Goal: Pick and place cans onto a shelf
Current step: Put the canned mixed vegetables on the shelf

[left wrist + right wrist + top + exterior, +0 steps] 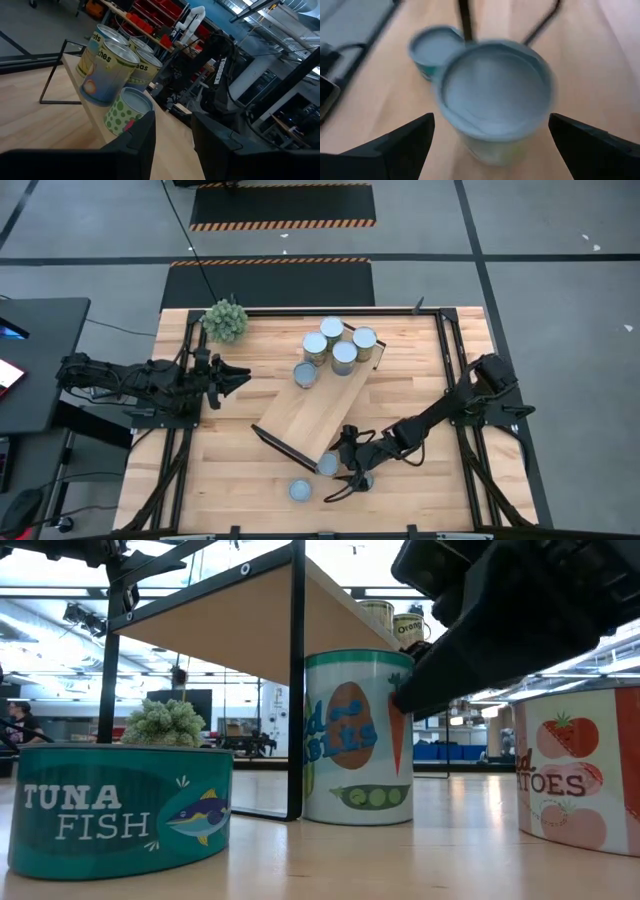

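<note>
From above, the right hand sits spread beside the pale-topped upright vegetable can at the light-wood shelf's near end; its wrist view centres that can between parted fingers.

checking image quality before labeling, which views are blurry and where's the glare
Right wrist view: motion-blurred, the can between the open right hand smeared. Low view: backlit by bright ceiling lights, the tuna can sharp. High view: even, sharp. Left wrist view: left hand dark, soft.

Five cans on the shelf; three cans on the surface near its front end.
</note>
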Motion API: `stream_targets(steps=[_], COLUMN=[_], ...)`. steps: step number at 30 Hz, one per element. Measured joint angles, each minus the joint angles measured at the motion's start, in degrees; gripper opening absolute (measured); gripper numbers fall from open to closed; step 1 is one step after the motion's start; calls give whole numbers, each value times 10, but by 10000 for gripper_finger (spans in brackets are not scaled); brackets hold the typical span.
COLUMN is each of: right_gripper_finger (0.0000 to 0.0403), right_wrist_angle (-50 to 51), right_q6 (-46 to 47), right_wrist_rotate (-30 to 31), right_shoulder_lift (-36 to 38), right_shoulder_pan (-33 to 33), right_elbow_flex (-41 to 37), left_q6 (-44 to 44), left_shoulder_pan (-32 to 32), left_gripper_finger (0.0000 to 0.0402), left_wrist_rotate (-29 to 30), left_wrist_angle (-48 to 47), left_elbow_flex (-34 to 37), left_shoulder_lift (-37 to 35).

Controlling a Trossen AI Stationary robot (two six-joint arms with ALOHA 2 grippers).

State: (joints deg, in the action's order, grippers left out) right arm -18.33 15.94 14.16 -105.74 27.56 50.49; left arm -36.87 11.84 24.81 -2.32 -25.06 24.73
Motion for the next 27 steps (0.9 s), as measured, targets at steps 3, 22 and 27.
stream_targets(steps=[3,22,27], right_gripper_finger=[400,354,311], right_wrist_angle=[-28,-81,-82], right_q6=[-13,-31,-31], right_wrist_rotate=[-4,31,31], right_shoulder_lift=[-13,-40,-40], right_shoulder_pan=[0,-2,-4], right_elbow_flex=[1,1,1], left_q6=[0,0,0], left_shoulder_pan=[0,0,0], left_gripper_finger=[133,133,133], left_wrist_rotate=[-8,-22,-22], left_wrist_angle=[4,7,7], left_elbow_flex=[0,0,0], left_shoulder_lift=[0,0,0])
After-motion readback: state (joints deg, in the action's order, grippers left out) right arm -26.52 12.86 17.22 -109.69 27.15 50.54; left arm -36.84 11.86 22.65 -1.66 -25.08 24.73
